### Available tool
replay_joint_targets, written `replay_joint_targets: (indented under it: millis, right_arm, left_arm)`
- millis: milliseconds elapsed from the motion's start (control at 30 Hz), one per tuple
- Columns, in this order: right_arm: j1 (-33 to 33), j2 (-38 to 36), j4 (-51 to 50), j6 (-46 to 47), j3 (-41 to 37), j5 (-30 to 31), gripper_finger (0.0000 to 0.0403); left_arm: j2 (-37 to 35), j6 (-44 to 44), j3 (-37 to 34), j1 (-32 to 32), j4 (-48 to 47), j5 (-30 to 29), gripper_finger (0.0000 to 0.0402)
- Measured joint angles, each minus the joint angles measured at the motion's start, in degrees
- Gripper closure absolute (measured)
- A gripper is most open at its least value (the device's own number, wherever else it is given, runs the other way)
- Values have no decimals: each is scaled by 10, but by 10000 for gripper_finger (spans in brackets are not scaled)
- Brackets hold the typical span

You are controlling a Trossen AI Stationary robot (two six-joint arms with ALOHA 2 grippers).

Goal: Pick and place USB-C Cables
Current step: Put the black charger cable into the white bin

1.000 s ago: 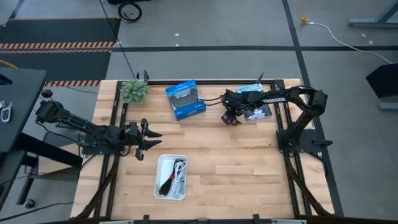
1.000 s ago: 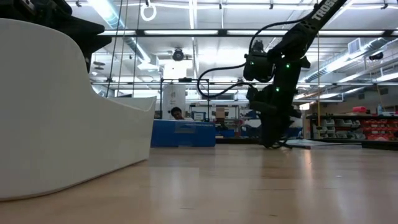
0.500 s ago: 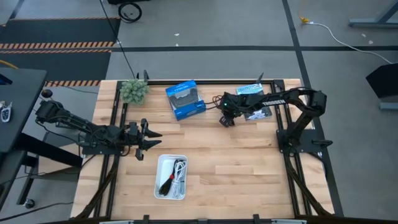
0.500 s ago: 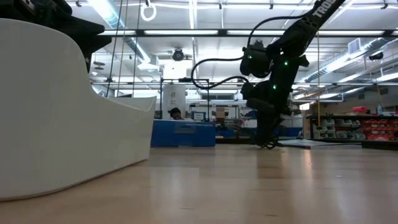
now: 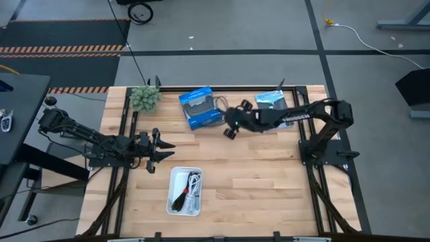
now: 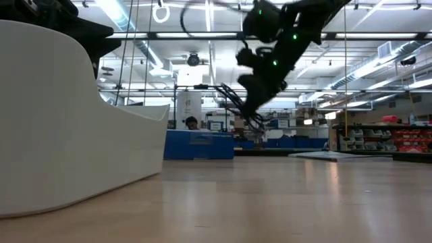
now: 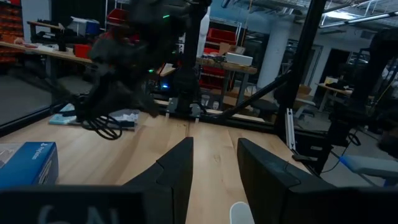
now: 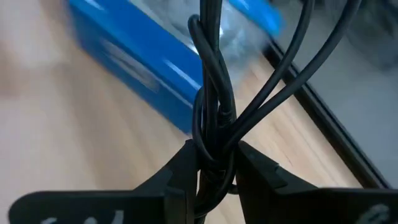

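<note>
White tray (image 5: 172, 191) w/ white cable (image 5: 195, 190) & black/red cable (image 5: 181, 197); right end effector (image 8: 215, 163) pinching black cable (image 8: 214, 112)

2 dark arms (image 5: 295, 114), green lights, white lettering

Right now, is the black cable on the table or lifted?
Lifted: the right end effector is clamped on the black cable, which hangs above the wood in the low view.

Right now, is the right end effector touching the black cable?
Touching. The right wrist view shows the right end effector with both fingers pressed against the black cable.
</note>
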Motion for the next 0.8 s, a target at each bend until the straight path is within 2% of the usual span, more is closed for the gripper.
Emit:
replay_joint_targets:
  millis: [133, 300, 433, 567, 800]
  right_arm:
    - [63, 0, 80, -57, 0, -5, 312]
    - [141, 1, 178, -200, 0, -9, 312]
    - [182, 1, 257, -271, 0, -14, 312]
    - [217, 1, 312, -289, 0, -13, 310]
    - [274, 24, 323, -293, 24, -1, 308]
  left_arm:
    - [0, 0, 0, 0, 0, 0, 269]
    - [0, 0, 0, 0, 0, 0, 269]
    - [0, 0, 0, 0, 0, 0, 269]
    - [0, 0, 0, 0, 0, 0, 269]
    - [0, 0, 0, 0, 0, 0, 269]
